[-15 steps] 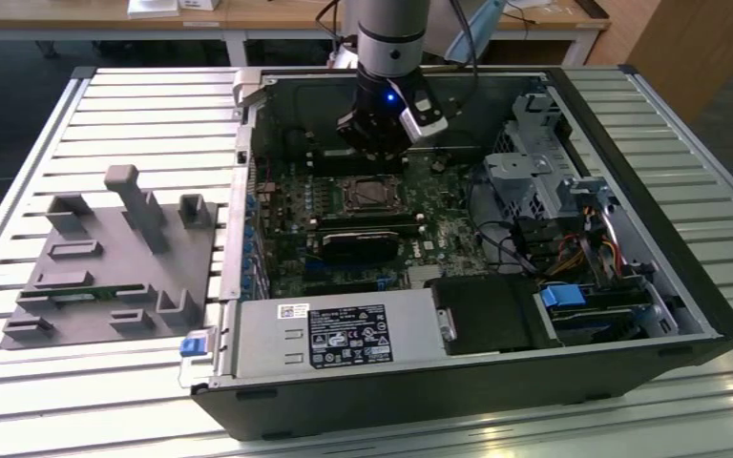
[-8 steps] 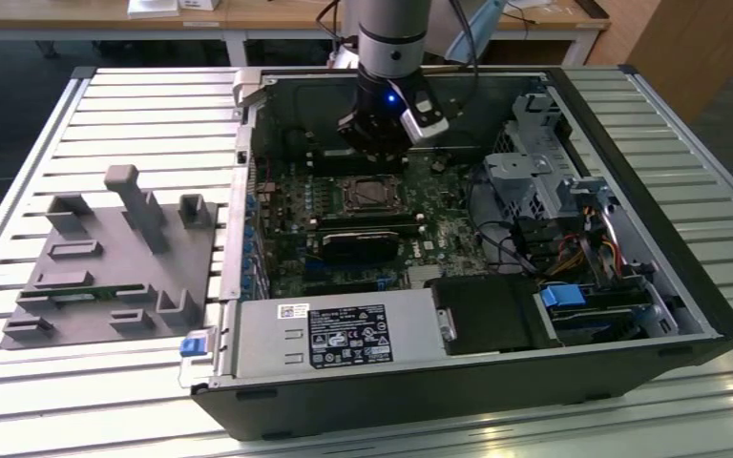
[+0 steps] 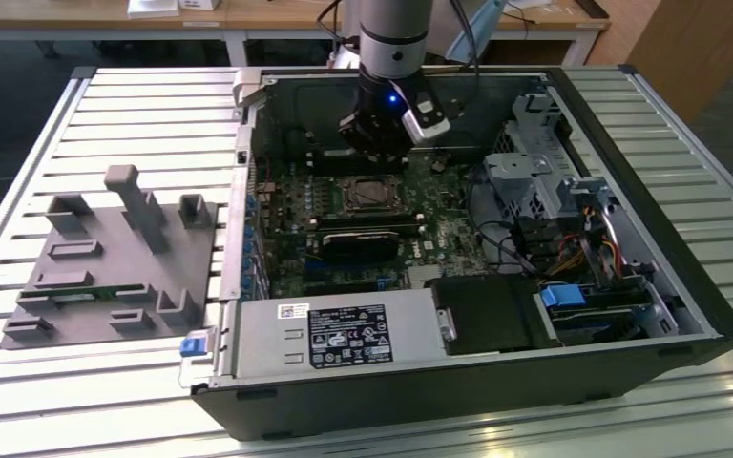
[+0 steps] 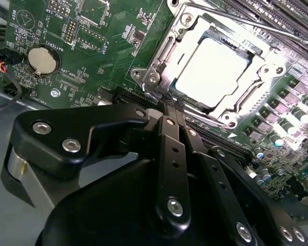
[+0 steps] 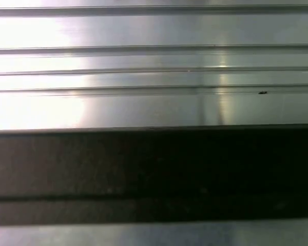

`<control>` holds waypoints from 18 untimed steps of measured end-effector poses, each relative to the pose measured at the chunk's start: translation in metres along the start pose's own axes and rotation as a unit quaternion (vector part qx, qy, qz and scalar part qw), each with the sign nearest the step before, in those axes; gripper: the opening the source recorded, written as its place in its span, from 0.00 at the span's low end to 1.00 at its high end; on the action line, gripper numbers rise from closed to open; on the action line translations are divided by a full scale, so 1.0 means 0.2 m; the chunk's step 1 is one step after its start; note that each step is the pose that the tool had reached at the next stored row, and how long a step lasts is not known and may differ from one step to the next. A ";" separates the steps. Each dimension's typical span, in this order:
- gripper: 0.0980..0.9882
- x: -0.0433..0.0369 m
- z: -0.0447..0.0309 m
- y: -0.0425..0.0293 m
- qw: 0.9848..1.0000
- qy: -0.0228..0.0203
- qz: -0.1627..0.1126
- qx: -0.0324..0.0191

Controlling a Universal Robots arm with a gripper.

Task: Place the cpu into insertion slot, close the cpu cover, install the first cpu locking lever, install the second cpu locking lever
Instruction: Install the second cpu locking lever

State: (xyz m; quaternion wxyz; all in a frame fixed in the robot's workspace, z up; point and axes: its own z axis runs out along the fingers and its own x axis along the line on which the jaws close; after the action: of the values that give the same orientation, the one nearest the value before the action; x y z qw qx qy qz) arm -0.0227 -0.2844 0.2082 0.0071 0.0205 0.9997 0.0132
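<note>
The cpu [image 4: 213, 64] lies in the insertion slot [image 3: 369, 194], its pale metal top catching the light. The silver cpu cover [image 4: 161, 56] is folded flat over it and frames its edges. A thin metal lever rod [image 4: 267, 28] runs along the far side of the socket. My gripper [image 4: 169, 108] hangs just over the socket's near edge with its black fingers [image 4: 170, 154] pressed together, and I see nothing between them. In the exterior view the gripper [image 3: 373, 153] sits low inside the open computer case, just behind the socket.
The green motherboard [image 4: 92, 31] carries a coin battery [image 4: 43, 59] and black memory slots [image 3: 364, 222]. A power supply [image 3: 328, 334] fills the case front and a drive cage [image 3: 533, 176] the exterior view's right. A grey fixture [image 3: 106, 258] stands on the slatted table [image 5: 154, 77].
</note>
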 end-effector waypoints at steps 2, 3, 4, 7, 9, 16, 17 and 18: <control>0.01 -0.001 0.000 -0.001 1.000 0.000 0.000 0.000; 0.01 -0.001 0.000 -0.002 1.000 0.000 0.000 0.000; 0.01 -0.002 0.000 -0.003 1.000 0.000 0.000 0.000; 0.01 -0.002 0.000 -0.006 1.000 0.000 0.000 0.000; 0.01 -0.002 0.000 -0.008 1.000 0.000 0.000 0.000; 0.01 -0.003 0.000 -0.015 1.000 0.000 0.000 0.000; 0.01 -0.003 0.000 -0.015 1.000 0.000 0.000 0.000; 0.01 -0.003 0.000 -0.015 1.000 0.000 0.000 0.000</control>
State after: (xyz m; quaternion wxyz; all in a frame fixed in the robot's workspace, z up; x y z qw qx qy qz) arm -0.0223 -0.2874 0.2082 0.0071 0.0205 0.9997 0.0132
